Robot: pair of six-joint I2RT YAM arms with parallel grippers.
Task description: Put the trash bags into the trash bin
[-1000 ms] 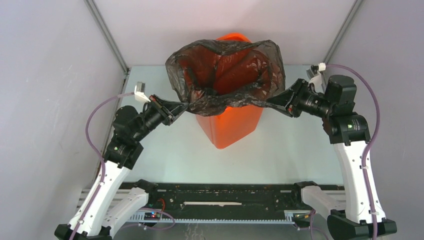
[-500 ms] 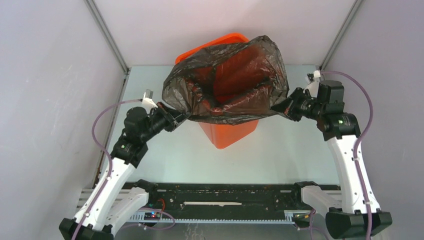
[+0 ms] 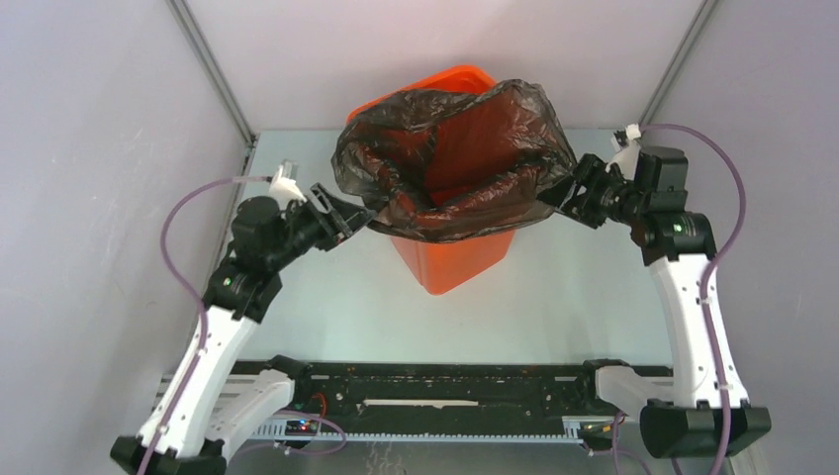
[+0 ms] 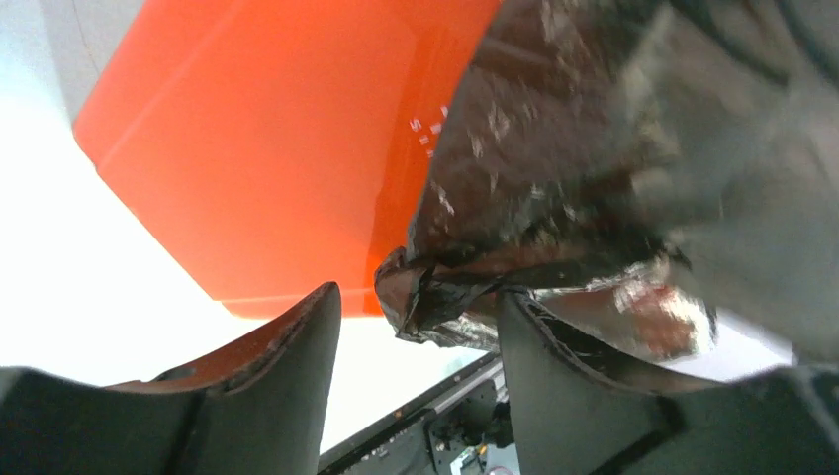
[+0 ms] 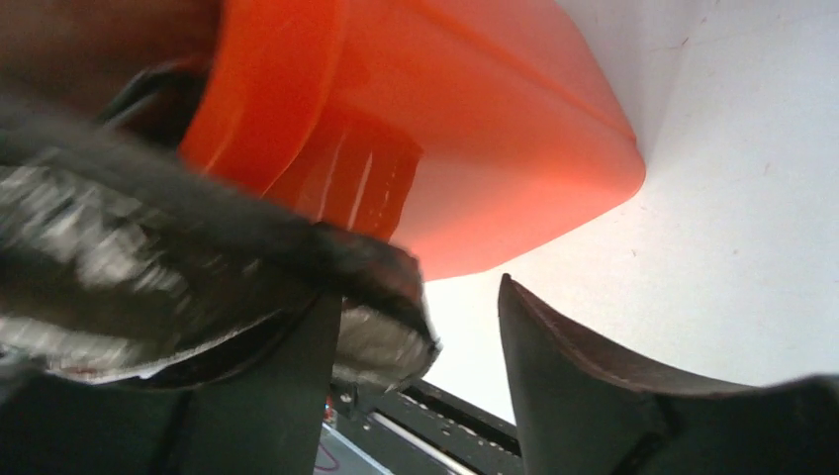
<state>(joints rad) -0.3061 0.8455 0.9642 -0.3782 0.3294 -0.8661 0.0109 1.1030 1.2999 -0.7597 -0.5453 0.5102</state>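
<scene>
The orange trash bin stands upright at the middle back of the table. The glossy black trash bag is spread open over its mouth, its rim hanging outside the bin's near and side edges. My left gripper is at the bag's left corner with its jaws open. In the left wrist view a bunched bag corner hangs between the fingers against the right one, beside the bin wall. My right gripper is open at the right corner. There the bag's edge lies on the left finger under the bin.
Grey enclosure walls with metal corner posts close in the left, right and back. A black rail runs along the near edge between the arm bases. Pale table surface lies around the bin.
Both arms drew the bag's rim out and down over the bin's mouth. Then both grippers, shut on the bag's corners before, opened; the bag stays draped on the bin.
</scene>
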